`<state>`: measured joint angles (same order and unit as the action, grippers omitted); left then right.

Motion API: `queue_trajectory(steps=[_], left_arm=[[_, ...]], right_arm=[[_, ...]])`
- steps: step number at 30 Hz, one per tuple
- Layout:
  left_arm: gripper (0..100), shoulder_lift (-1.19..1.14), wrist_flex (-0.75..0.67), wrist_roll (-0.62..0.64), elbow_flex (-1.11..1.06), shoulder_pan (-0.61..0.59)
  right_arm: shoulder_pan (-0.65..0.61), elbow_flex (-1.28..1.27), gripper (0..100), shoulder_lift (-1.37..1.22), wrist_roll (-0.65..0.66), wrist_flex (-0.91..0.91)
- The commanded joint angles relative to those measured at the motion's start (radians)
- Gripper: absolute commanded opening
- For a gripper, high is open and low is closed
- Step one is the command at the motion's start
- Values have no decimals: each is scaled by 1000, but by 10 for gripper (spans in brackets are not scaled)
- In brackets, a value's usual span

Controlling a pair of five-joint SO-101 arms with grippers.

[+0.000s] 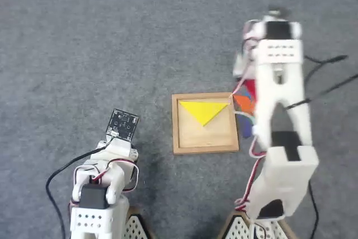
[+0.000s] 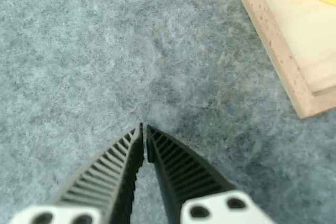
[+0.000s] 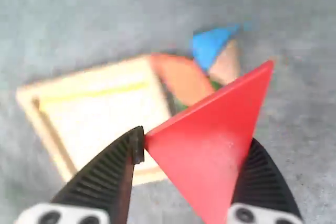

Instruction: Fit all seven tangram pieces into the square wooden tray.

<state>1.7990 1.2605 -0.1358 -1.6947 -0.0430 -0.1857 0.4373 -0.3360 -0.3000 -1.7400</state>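
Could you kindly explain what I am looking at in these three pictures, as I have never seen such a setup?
These are two small robot arms at a grey felt table. The high view looks down from a fixed camera; the other two come from a camera on each arm's wrist. A square wooden tray holds a yellow triangle; more coloured pieces lie piled beside it. The left end effector is shut and empty near the tray. The right end effector grips a red triangle.
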Motion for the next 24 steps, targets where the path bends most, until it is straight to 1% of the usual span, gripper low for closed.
queue_trajectory(steps=[1, 10, 14, 20, 24], left_arm=[[13, 25, 5, 8, 12, -5], [13, 25, 5, 8, 12, -5], [13, 25, 5, 8, 12, -5], [13, 25, 5, 8, 12, -5], [13, 25, 5, 8, 12, -5]], right_arm=[[-125, -55, 175, 88, 41, 48], [-259, -278, 173, 97, 49, 228], [-269, -362, 174, 97, 49, 289], [-271, -440, 176, 108, 51, 329], [-271, -562, 174, 220, 77, 400]])
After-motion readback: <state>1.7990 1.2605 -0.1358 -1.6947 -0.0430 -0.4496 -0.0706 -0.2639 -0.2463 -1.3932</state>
